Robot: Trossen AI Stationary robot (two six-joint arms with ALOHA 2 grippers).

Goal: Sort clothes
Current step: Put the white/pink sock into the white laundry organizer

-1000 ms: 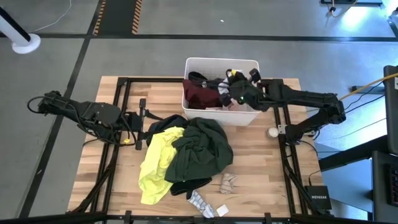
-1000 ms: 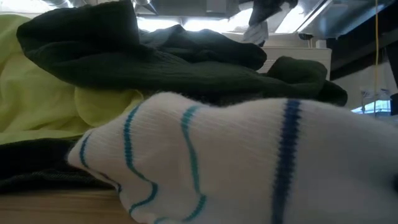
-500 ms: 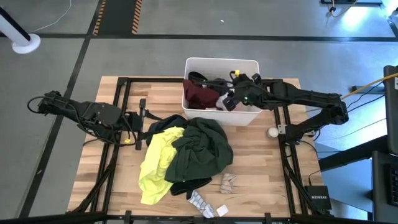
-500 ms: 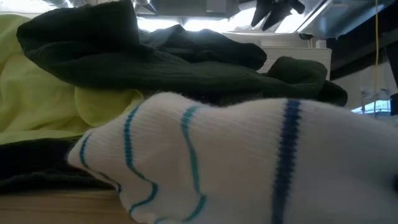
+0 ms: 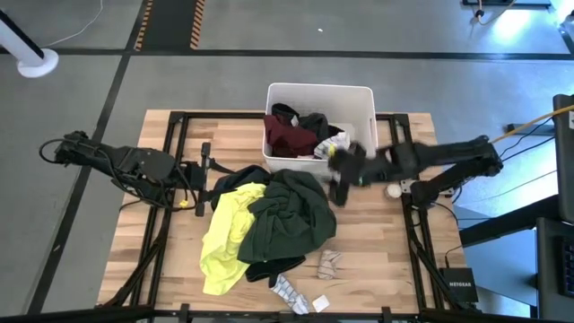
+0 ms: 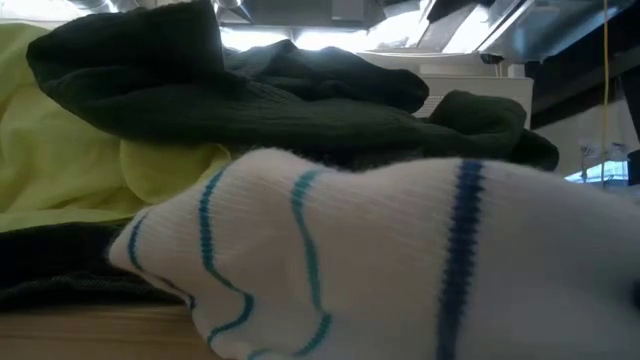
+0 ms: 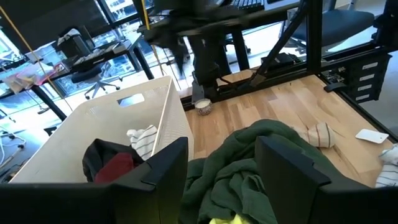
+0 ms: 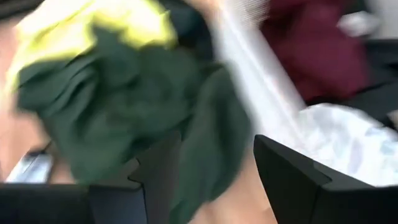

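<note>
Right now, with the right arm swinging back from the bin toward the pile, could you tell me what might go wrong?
1. The right gripper, open and empty, moves fast beside the bin; it might clip its front wall.
2. The dark green garment overlaps the neon yellow one, so one grab may lift both.
3. The small round object near the right arm could be knocked away.

Dark green garment, neon yellow garment

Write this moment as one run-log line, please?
right gripper: open, empty, between white plastic bin and dark green garment | left gripper: open, idle by neon yellow garment | maroon garment: in bin
</note>
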